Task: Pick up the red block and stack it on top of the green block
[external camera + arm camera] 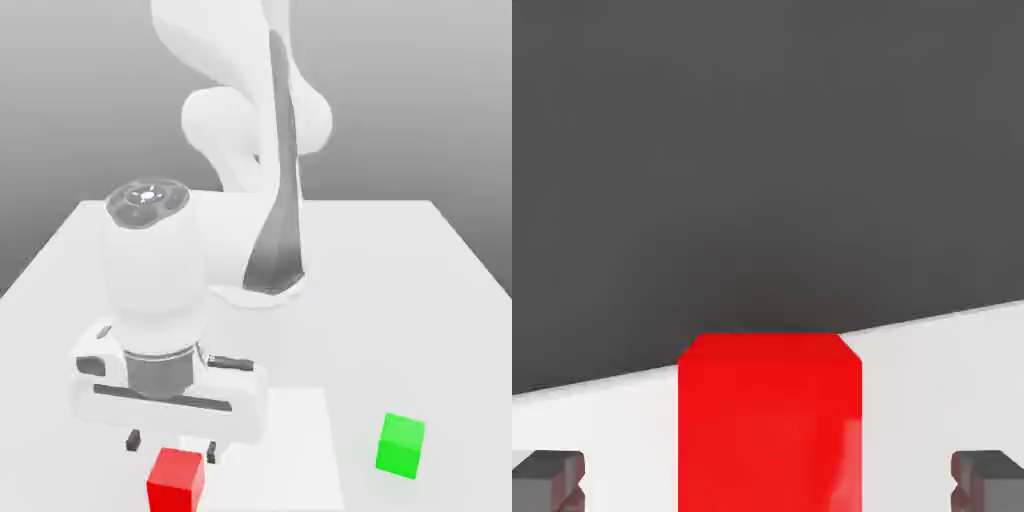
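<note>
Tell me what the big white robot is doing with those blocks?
The robot arm is reaching for the red block. Its fingers are wide open, one on each side of the block in the hand view, and they aren't holding anything right now. The green block sits by itself on the table, over on the exterior view's right. The red block isn't stacked on it yet.
</note>
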`<state>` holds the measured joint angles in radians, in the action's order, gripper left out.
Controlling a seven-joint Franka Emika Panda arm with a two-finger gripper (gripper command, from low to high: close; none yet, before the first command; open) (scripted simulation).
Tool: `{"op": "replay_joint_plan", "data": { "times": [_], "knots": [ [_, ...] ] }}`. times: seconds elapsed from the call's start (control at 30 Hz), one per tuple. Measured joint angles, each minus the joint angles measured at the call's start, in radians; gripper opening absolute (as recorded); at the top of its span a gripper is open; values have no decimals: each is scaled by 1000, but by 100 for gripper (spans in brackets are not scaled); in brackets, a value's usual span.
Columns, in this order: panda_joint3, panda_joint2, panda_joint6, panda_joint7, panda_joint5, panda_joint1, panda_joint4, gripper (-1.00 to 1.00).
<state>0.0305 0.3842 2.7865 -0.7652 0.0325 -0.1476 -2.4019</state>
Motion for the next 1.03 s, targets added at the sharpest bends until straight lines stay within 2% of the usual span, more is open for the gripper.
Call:
{"op": "replay_joint_plan", "data": {
  "times": [0.03,0.23,0.43,0.73,0.8,0.93,0.97,1.03],
  "knots": [
    [-2,22,19,1,2,-1,3,-100],
    [-3,34,28,1,2,-3,5,-100],
    [-3,-128,-105,-12,-13,10,-23,-100],
    [-231,-294,-166,-109,-55,273,-129,-100],
    [-253,-283,-143,-135,-76,322,-142,-100],
    [-225,-158,-24,-193,-150,347,-140,-100],
    [-219,-140,-8,-200,-161,351,-139,100],
    [-219,-140,-8,-200,-161,351,-139,100]
  ]
}}
